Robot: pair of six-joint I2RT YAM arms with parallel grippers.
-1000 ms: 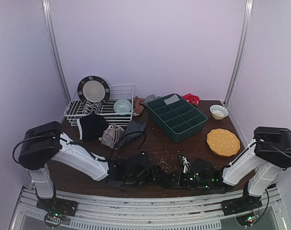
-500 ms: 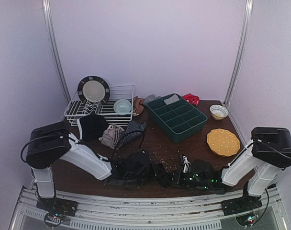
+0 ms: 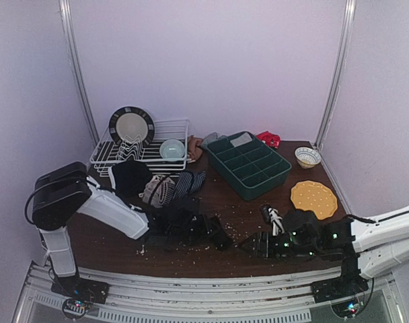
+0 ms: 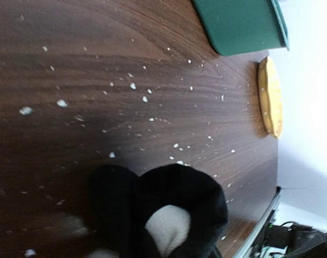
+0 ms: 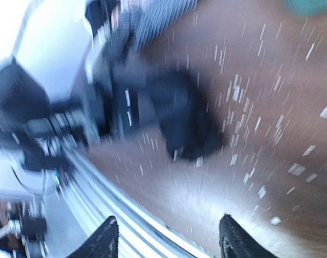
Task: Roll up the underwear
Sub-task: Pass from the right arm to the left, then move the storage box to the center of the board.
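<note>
Since a second ago, the right gripper [image 3: 258, 245] has been pulled away rightward. At the left gripper [image 3: 201, 232], fingers hidden and grip untellable, the black underwear [image 4: 163, 207] is bunched on the table [image 4: 99, 80]. The right fingers [image 5: 109, 242] are spread, empty. Rolling seems underway; re-pinching is needed.

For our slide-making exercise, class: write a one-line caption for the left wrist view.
Black underwear bunched on a crumb-speckled wooden table, green tray and yellow plate beyond.
</note>
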